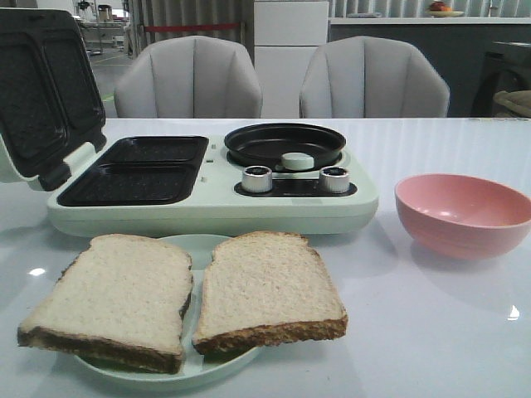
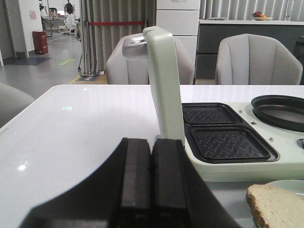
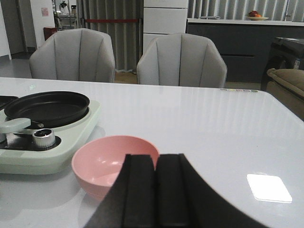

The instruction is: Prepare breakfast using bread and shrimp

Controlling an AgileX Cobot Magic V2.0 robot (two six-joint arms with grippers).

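Observation:
Two bread slices, the left one [image 1: 112,294] and the right one [image 1: 265,286], lie side by side on a pale green plate [image 1: 189,249] at the table's front. A corner of one bread slice [image 2: 278,206] shows in the left wrist view. No shrimp shows in any view. My left gripper [image 2: 152,142] is slightly open and empty, low over the table beside the breakfast maker's raised lid [image 2: 164,80]. My right gripper [image 3: 156,159] is slightly open with nothing in it, just in front of the pink bowl [image 3: 107,164]. Neither gripper appears in the front view.
A pale green breakfast maker [image 1: 207,207] stands behind the plate, its lid [image 1: 41,83] open at the left over two dark sandwich trays [image 1: 137,170]. It also has a round black pan [image 1: 284,143] and two knobs [image 1: 257,178]. The pink bowl [image 1: 463,214] sits at the right. Two grey chairs [image 1: 189,79] stand behind the table.

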